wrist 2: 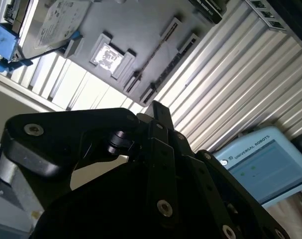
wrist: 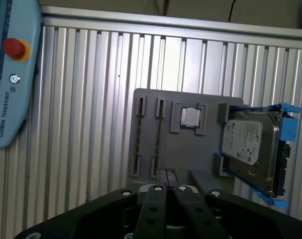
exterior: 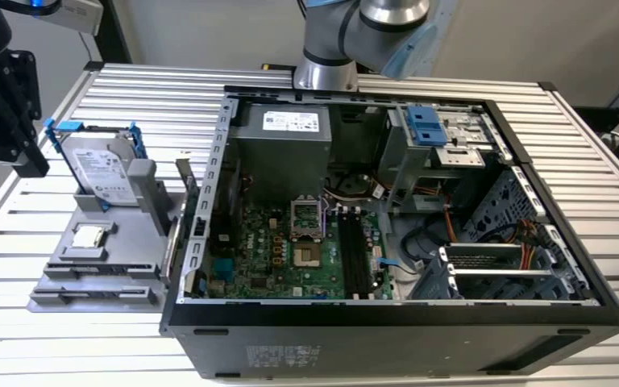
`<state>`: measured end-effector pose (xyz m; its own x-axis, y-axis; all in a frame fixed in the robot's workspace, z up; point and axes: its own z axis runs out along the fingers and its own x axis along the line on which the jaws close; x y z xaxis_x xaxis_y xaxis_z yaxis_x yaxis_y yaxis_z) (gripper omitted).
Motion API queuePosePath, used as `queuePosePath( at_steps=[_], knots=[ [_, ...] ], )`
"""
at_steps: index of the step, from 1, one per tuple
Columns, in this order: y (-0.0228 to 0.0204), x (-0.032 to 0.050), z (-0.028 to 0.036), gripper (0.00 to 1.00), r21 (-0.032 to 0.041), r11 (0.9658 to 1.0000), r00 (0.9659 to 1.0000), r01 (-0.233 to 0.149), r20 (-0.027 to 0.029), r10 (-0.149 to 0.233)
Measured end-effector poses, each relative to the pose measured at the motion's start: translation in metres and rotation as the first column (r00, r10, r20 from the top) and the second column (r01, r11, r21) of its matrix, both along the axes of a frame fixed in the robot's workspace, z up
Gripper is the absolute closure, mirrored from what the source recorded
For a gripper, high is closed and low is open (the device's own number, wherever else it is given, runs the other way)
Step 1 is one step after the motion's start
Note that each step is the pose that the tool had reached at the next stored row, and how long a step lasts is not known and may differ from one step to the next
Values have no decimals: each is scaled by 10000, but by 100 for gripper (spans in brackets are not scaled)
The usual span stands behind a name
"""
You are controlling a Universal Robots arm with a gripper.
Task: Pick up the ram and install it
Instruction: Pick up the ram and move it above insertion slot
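Observation:
The ram [wrist: 159,138] is a thin stick standing on edge in a slot of the grey holder block [wrist: 200,154], in the slot nearest the small square processor chip [wrist: 190,117]. In the second wrist view the ram [wrist 2: 155,52] runs between two grey brackets. My gripper [wrist: 166,173] hangs above the holder's edge, well clear of the ram, its black fingers [wrist 2: 155,112] pressed together with nothing between them. In the exterior view the holder block [exterior: 126,242] lies on the table beside the open computer case [exterior: 396,314], whose dark memory slots [exterior: 353,254] sit on the green motherboard.
A silver hard drive [wrist: 250,144] in a blue bracket stands on the holder's far end. A light blue pendant [wrist: 11,74] with a red button lies on the slatted table. My black gripper hangs at the exterior view's left. The arm's base [exterior: 326,72] is behind the case.

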<state>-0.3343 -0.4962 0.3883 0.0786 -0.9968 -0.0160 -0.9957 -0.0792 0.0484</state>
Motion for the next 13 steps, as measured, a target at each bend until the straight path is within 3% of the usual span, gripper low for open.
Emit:
queuePosePath(
  at_steps=[13],
  knots=[
    [1, 0, -17, 100, -1, 9969, 9969, -786, -2, 786]
  ],
)
